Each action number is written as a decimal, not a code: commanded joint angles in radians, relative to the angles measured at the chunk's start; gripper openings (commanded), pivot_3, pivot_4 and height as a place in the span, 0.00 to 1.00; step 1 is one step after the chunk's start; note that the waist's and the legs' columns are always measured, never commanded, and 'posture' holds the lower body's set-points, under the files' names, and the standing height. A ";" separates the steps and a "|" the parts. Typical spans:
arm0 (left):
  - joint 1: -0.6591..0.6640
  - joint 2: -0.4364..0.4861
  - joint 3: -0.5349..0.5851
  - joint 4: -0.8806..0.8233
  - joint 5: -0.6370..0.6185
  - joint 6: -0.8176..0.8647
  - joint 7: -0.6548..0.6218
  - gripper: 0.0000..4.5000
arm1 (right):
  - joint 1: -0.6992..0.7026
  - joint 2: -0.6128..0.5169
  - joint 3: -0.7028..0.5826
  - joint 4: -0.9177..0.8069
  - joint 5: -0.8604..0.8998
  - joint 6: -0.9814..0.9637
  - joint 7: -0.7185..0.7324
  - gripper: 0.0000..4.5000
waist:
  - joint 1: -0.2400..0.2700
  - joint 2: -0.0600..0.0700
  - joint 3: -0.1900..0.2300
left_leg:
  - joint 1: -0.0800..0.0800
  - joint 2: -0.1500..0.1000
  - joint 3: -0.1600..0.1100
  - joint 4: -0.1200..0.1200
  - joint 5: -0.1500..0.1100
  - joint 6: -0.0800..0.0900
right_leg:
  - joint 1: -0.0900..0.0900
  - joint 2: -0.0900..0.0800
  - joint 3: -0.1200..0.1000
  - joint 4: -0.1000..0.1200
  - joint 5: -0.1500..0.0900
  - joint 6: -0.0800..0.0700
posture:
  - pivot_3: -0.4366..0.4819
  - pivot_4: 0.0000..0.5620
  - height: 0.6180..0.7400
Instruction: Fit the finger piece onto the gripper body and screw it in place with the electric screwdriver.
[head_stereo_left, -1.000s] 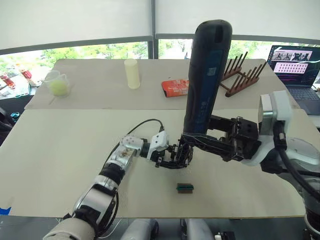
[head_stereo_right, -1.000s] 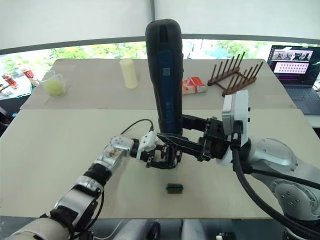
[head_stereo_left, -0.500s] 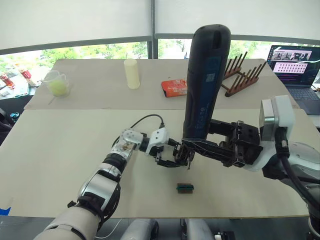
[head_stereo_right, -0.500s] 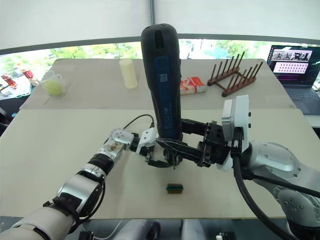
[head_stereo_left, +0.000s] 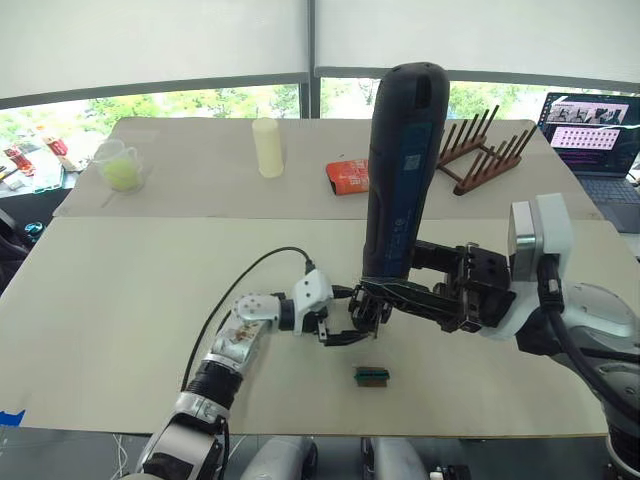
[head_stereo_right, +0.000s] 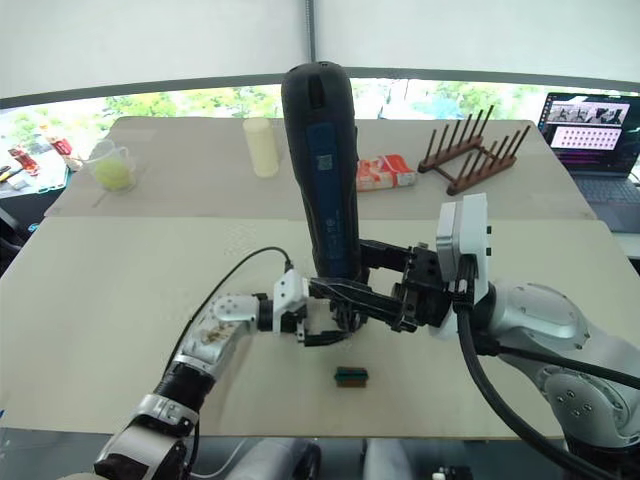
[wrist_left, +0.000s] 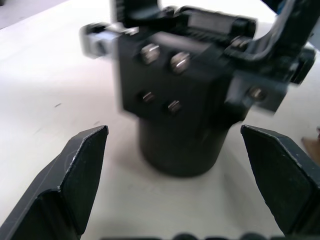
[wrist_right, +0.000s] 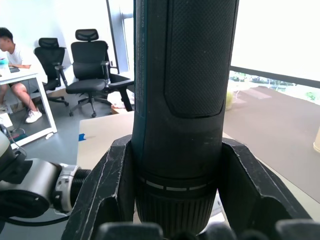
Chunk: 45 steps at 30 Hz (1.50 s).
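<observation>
**Driving the screw: a top-heavy tool over a small, stiff part**

Holding the screwdriver (head_stereo_right: 325, 170) upright, the right end effector (head_stereo_right: 345, 297) is clamped around its lower barrel, just above the ribbed collar seen in the right wrist view. Most of the thick black body rises above the grip, so it should feel top-heavy and inclined to lean; the low hold suits aiming the bit, though the smooth casing could twist in the fingers under torque.

The gripper body (wrist_left: 180, 107) stands on the bench (head_stereo_left: 120, 300) on its round base, directly below the screwdriver's tip. It looks rigid, light and easily tipped or spun. The left end effector (wrist_left: 175, 170) has its fingers (wrist_left: 80, 175) spread wide on either side of the base, touching nothing. Closing low on the round base, clear of the linkages and screw heads, seems the firmest hold.

Whether the finger piece is already seated cannot be told. A small green-and-brown block (head_stereo_left: 371, 375) lies nearby.
</observation>
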<state>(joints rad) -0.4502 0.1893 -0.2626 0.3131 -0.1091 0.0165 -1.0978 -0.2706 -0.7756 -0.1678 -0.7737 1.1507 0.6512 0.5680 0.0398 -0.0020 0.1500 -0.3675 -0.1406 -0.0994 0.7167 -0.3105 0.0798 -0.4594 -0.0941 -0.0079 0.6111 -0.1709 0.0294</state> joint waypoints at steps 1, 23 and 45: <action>0.011 -0.007 -0.022 -0.062 0.004 0.020 0.037 1.00 | -0.044 0.014 -0.003 -0.015 -0.008 -0.032 0.004 0.43 | 0.000 0.000 0.000 | 0.000 0.000 0.000 0.000 0.000 0.000 | 0.000 0.000 0.000 0.000 0.000 0.000 | 0.48 0.27 1.00; -0.013 0.000 -0.041 -0.004 -0.017 -0.008 0.035 0.51 | -0.238 0.110 0.143 0.105 -0.226 -0.029 0.033 0.43 | -0.001 0.000 0.000 | 0.000 0.000 0.000 0.000 0.000 0.000 | 0.000 0.000 -0.001 0.000 0.000 0.000 | 0.48 0.27 1.00; -0.008 0.002 -0.045 -0.006 -0.015 -0.033 0.042 0.51 | -0.212 0.110 0.133 0.071 -0.208 0.014 0.058 0.43 | -0.001 0.000 0.000 | 0.000 0.000 0.000 0.000 0.000 0.000 | 0.000 0.000 -0.001 0.000 0.000 0.000 | 0.48 0.27 1.00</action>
<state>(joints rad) -0.4572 0.1936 -0.3064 0.3220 -0.1171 0.0001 -1.0575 -0.4721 -0.6729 -0.0068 -0.6626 0.9266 0.6826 0.6257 0.0389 -0.0019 0.1499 -0.3672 -0.1410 -0.0995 0.7163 -0.3105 0.0797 -0.4597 -0.0941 -0.0085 0.6111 -0.1709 0.0294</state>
